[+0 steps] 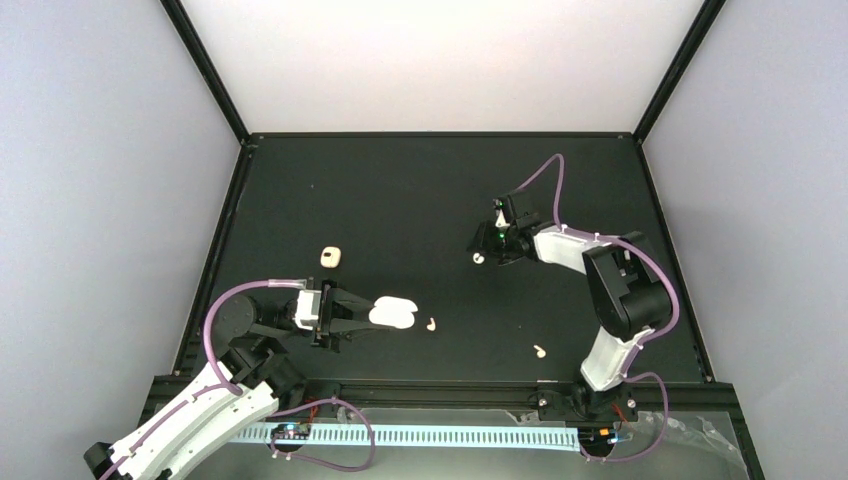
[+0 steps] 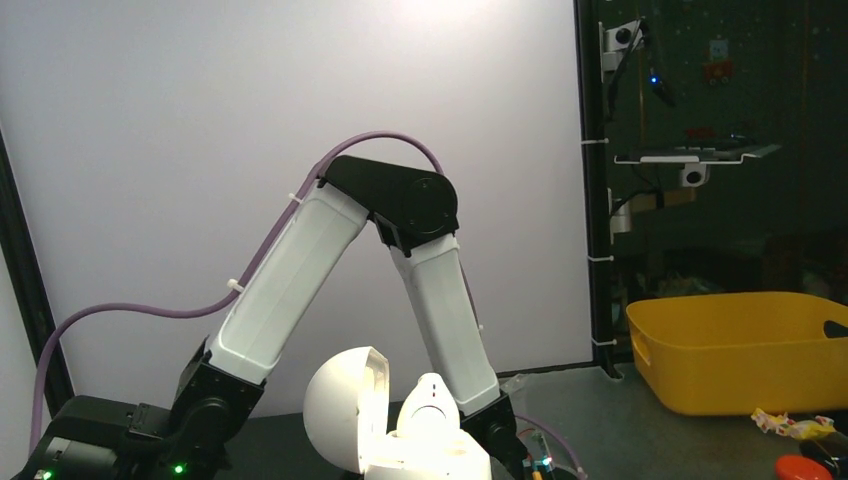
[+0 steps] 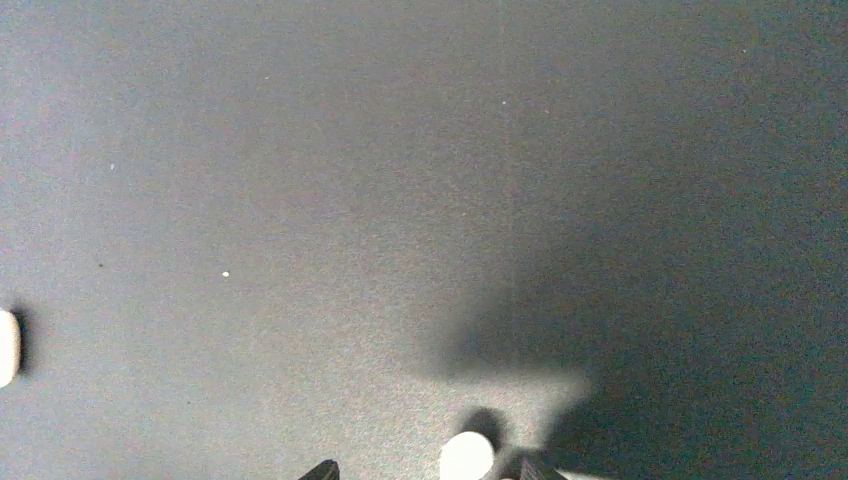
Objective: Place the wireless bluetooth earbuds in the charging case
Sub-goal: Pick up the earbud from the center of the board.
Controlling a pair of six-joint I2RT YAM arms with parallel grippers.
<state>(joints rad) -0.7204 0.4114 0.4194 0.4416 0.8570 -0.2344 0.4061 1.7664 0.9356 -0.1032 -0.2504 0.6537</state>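
Observation:
My left gripper (image 1: 368, 314) is shut on the white charging case (image 1: 393, 313) low over the near-left table. In the left wrist view the charging case (image 2: 430, 462) has its lid (image 2: 340, 405) swung open to the left, and a rounded white piece (image 2: 432, 405) stands up from its body. One earbud (image 1: 431, 324) lies just right of the case, another (image 1: 540, 351) nearer the right arm's base. My right gripper (image 1: 486, 250) is open near the table's middle. A small white round thing (image 3: 466, 456) sits between its fingertips (image 3: 324, 469), close to the right one; I cannot tell what it is.
A peach-tan lump (image 1: 332, 257) lies above the left gripper. A pale object (image 3: 5, 348) shows at the left edge of the right wrist view. The right arm (image 2: 400, 260) rises behind the case. A yellow bin (image 2: 745, 350) stands off the table.

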